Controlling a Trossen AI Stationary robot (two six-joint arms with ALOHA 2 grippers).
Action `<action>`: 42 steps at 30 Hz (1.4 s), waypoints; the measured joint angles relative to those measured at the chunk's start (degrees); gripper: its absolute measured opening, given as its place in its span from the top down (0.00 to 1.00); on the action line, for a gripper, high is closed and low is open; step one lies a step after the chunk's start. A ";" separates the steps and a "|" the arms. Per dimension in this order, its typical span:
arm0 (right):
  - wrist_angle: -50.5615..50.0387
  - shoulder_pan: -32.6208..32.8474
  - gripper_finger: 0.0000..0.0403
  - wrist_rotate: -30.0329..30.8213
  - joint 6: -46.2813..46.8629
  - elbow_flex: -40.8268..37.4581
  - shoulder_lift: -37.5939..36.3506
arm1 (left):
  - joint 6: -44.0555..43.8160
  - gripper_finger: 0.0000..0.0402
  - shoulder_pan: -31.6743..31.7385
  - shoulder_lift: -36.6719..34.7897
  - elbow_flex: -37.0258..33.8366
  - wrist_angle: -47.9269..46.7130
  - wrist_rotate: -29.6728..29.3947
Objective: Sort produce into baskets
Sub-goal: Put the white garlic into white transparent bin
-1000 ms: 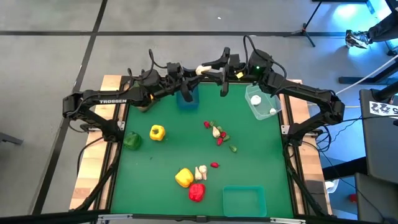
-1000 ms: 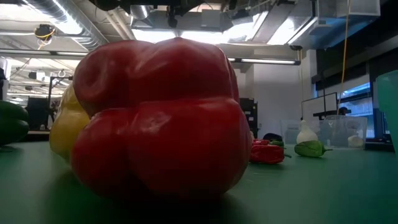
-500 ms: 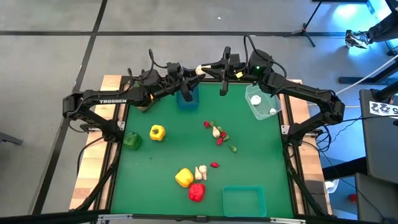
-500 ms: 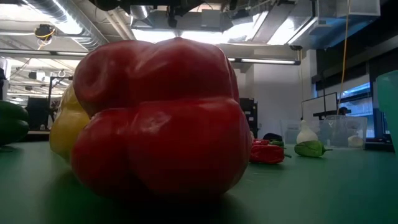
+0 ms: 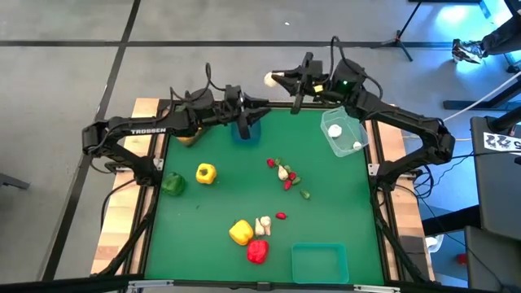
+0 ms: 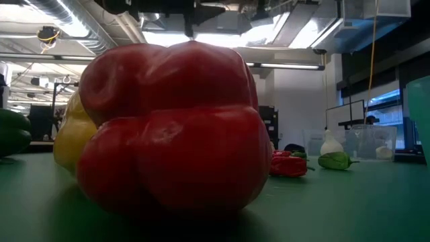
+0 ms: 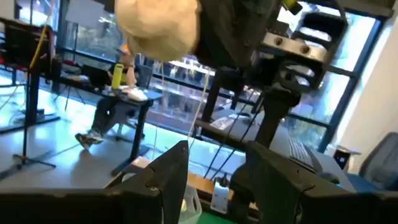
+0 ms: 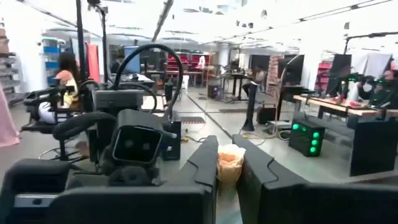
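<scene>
Your right hand (image 5: 275, 78) pinches a small white garlic-like piece (image 5: 269, 79) beyond the green desk (image 5: 326, 203) edge; release early and it falls outside the clear basket (image 5: 343, 135). The left hand is part open and empty.

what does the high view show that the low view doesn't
Only the high view shows both arms: the right gripper, shut on a white garlic piece beyond the table's far edge, and the left gripper by the blue basket. Only the low view shows the room's ceiling lights and windows behind. Both share the red pepper, which fills the low view, and the teal basket.
</scene>
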 joint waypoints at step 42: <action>-61.82 -23.27 0.78 29.43 25.18 -26.01 -7.09 | -0.30 0.61 1.18 -0.11 0.02 -32.83 -0.39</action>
